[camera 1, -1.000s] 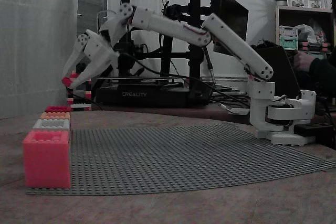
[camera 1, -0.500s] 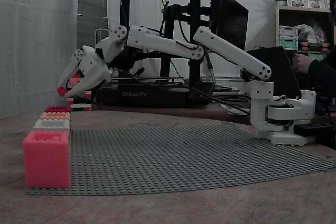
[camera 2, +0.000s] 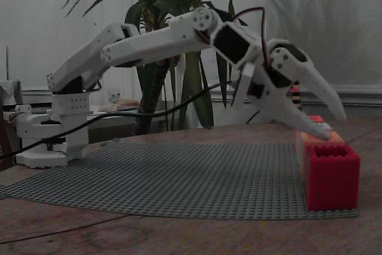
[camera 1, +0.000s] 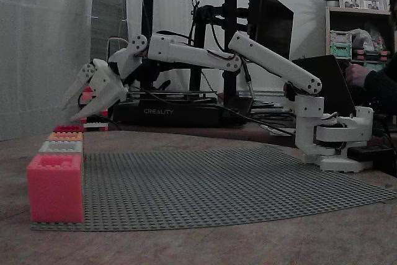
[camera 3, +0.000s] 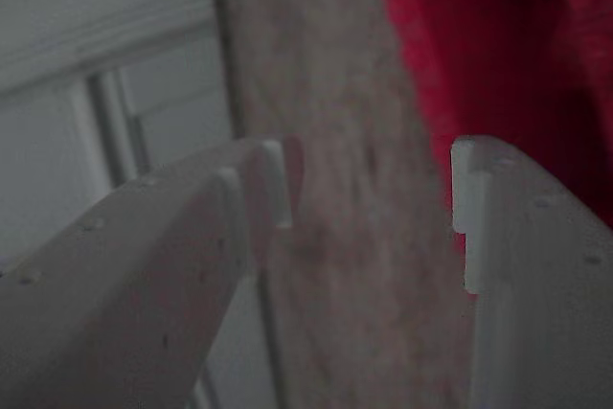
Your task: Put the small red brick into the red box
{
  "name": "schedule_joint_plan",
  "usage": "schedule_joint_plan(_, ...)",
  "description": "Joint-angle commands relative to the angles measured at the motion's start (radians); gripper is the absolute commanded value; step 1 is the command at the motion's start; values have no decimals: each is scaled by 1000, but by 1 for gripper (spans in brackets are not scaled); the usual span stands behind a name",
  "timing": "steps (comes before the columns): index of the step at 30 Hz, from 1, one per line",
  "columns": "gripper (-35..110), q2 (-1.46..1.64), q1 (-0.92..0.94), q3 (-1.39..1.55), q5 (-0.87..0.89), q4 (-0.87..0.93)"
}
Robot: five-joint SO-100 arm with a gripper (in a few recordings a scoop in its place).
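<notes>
End effector (camera 3: 369, 203) fingers spread, nothing between them. Red box (camera 3: 498, 55) lies just ahead and right of the tips in the wrist view. Small red brick not located; likely dropped in.

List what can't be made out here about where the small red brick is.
- Inside of the red box: its own walls hide it in both fixed views, so any small red brick in there is unseen.
- Wrist view: the box is blurred and cut off by the picture's edges, beyond the open tool.
</notes>
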Motion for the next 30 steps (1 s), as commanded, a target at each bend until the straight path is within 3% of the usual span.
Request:
schedule_joint_plan(1, 15, 64, -11, -6, -21, -15)
schedule_joint_plan(6, 0, 232, -11, 169, 20, -66)
schedule_joint_plan(14, 0, 862, -94, 834, -69, -44)
schedule_joint_plan(20, 0, 1348, -181, 1505, -186, -46)
schedule_joint_plan(30, 0, 2034, -310, 2352, -164, 9)
